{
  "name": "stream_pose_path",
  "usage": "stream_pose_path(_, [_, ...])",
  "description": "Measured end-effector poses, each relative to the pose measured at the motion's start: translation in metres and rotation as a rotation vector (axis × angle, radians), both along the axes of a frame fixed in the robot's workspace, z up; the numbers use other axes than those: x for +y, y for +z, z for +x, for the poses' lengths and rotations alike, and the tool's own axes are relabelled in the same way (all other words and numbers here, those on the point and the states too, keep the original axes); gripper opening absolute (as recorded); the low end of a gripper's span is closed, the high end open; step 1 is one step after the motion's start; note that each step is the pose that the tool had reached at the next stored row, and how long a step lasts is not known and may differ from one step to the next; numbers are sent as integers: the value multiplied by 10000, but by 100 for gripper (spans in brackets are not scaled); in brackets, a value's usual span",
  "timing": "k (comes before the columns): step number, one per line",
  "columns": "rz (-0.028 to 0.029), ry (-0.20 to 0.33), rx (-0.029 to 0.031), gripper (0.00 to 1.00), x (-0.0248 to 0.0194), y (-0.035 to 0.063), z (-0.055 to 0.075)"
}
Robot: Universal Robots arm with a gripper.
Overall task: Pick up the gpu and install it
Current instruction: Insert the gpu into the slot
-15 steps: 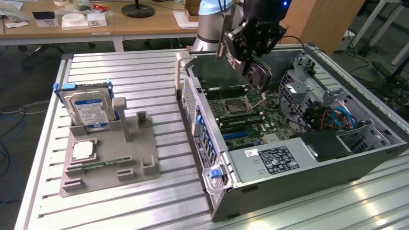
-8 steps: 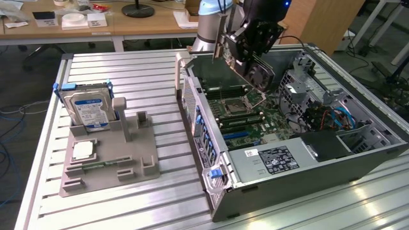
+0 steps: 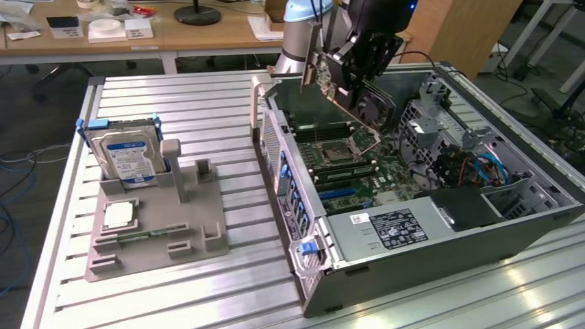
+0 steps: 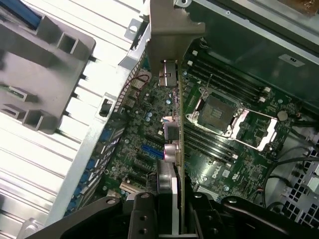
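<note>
The gpu (image 3: 355,92) is a dark flat card with a fan and a silvery end bracket, hanging tilted in the air above the open computer case (image 3: 512,226). My gripper (image 3: 358,53) is shut on its upper edge. In the wrist view the gpu (image 4: 172,144) appears edge-on between my fingers (image 4: 142,211), its metal bracket (image 4: 172,30) pointing towards the case wall. Below it lies the green motherboard (image 4: 144,129), with a blue expansion slot (image 4: 151,151) close under the card's edge and the CPU socket (image 4: 219,112) to one side. The card hangs clear of the board.
A grey parts holder (image 3: 155,229) on the slatted table (image 3: 183,103) carries the silver hard drive (image 3: 130,156) with its blue-white label and a small square chip (image 3: 120,215). Inside the case are a power supply (image 3: 393,229), a drive cage (image 3: 429,116) and cables (image 3: 480,168).
</note>
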State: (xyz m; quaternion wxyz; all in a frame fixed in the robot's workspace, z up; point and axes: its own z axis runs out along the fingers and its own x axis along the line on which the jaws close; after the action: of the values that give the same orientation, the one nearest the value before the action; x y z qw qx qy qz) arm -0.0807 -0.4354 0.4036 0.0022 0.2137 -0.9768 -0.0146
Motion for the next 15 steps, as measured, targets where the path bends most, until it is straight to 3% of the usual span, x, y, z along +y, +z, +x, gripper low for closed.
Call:
stream_pose_path(4, [2, 40, -1, 28, 0, -1, 3])
stream_pose_path(7, [3, 377, -2, 28, 0, -4, 8])
stream_pose_path(8, [1, 792, -1, 28, 0, -7, 9])
stream_pose_path(15, [2, 2013, -3, 28, 0, -16, 11])
